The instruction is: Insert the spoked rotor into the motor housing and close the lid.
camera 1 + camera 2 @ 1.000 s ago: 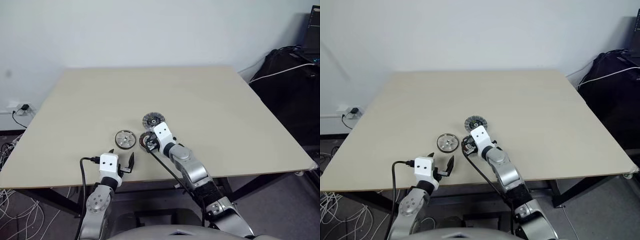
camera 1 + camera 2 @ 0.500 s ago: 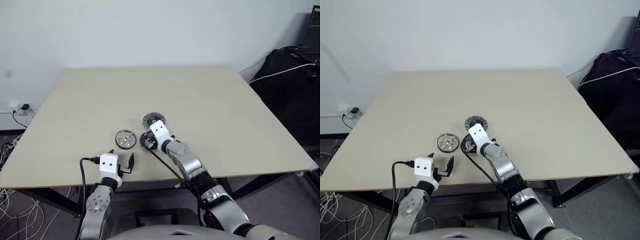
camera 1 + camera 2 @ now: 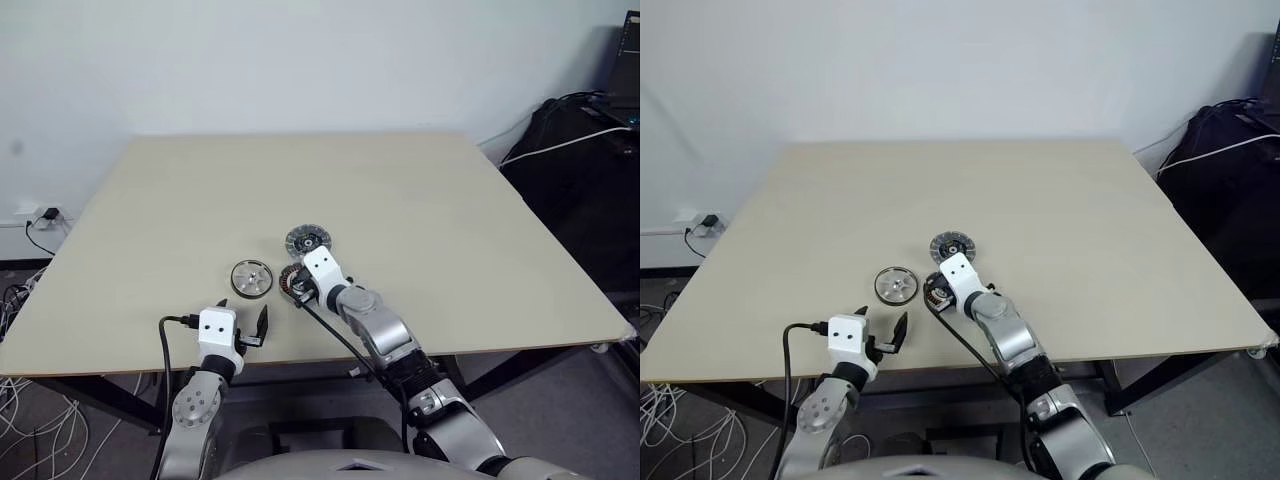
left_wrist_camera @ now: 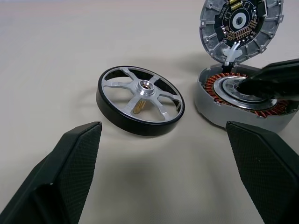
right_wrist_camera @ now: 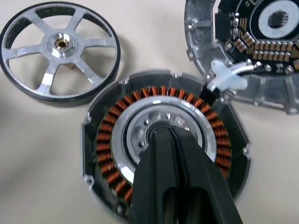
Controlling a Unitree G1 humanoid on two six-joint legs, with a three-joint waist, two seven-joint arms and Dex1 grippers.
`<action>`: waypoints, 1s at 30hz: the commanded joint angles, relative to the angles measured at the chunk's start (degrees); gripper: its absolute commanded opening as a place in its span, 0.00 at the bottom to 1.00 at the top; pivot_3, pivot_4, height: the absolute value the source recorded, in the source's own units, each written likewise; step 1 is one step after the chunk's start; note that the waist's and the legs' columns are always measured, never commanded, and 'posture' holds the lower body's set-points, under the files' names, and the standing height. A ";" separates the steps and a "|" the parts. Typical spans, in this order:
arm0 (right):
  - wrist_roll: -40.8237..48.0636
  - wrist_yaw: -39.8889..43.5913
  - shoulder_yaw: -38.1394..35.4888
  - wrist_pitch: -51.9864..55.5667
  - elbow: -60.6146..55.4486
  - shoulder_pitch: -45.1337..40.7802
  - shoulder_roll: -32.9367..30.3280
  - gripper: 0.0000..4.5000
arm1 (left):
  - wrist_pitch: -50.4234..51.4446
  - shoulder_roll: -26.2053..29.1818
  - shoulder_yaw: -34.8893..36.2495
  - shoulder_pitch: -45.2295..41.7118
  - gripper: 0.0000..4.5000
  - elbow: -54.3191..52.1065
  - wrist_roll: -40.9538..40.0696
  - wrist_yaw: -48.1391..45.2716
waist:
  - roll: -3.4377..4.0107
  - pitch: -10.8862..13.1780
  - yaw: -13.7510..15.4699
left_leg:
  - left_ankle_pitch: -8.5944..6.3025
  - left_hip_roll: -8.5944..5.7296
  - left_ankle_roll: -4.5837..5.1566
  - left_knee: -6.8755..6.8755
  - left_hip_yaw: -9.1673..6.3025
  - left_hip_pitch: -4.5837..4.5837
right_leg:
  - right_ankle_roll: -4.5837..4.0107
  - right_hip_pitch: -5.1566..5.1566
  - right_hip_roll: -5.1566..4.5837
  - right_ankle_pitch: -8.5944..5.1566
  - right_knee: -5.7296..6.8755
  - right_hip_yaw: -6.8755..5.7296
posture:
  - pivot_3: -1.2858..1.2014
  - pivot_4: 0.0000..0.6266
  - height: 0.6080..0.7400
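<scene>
the rotor (image 4: pixel 140 100) lies flat on the table (image 3: pixel 420 200), on the left of the group of parts, apart from the other two. it is a silver spoked wheel with a black outer band and a small centre hub.

just right of it sits the housing (image 5: pixel 163 140), flat on the table, its ring of copper windings around a pale centre plate with small holes. the lid (image 4: pixel 240 25) is at the far side of the housing, open and tilted up, joined to it by a small white clip at the shared edge; its inner face shows a dark circuit board and grey ribbed rim.

the right gripper (image 5: pixel 169 132) has its two black fingers pressed together with no gap, holding nothing. the tips are at the centre of the housing, on or just above the pale plate; contact cannot be told for sure.

the left gripper (image 4: pixel 163 140) is near the table's near edge, near and a little left of the rotor, well apart from it. its fingers (image 4: pixel 74 158) are spread wide and empty, pointing toward the rotor and housing.
</scene>
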 commanded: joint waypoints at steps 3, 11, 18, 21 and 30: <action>1.15 1.02 -0.58 -1.32 -7.90 2.65 -0.93 0.01 | -1.68 -0.40 0.27 -0.83 1.00 -0.60 -0.68 0.16 | 0.00 0.00 0.02 | -0.02 0.00 0.03 0.00 -0.01 0.00 | 0.00 0.00 0.00 0.00 0.00 -0.01 | 0.52 0.00 1.00; 4.38 2.86 -1.70 -5.98 -17.00 10.42 -1.81 0.01 | 0.35 -2.18 4.06 -0.20 1.00 -0.45 -5.29 1.11 | -0.06 0.01 0.03 | -0.03 0.00 0.05 -0.02 -0.01 0.00 | 0.00 0.00 0.00 -0.01 -0.01 -0.01 | 0.52 0.00 1.00; 5.93 1.19 -3.67 -5.15 -20.03 12.91 -1.99 0.01 | 4.28 -6.02 10.57 -1.38 1.00 -0.84 -17.54 0.10 | -0.25 0.12 0.06 | -0.03 0.02 0.05 -0.01 -0.02 0.01 | 0.00 0.00 0.00 -0.01 -0.01 -0.01 | 0.52 0.00 1.00; 6.14 0.90 -3.64 -4.92 -20.41 13.29 -1.95 0.01 | 8.13 -7.03 12.90 -3.13 1.00 -0.79 -25.08 -2.14 | -0.36 0.16 0.08 | -0.03 0.01 0.05 -0.02 -0.03 0.01 | 0.00 0.00 0.01 -0.01 -0.02 -0.02 | 0.52 0.00 1.00; 6.62 0.37 -3.17 -4.45 -21.28 13.79 -1.57 0.01 | 16.73 -6.29 16.00 -9.73 1.00 1.74 -35.33 -6.05 | -0.49 0.20 0.04 | 0.01 -0.09 0.00 -0.01 -0.08 -0.01 | 0.00 0.05 0.01 -0.01 -0.05 0.01 | 0.52 0.00 1.00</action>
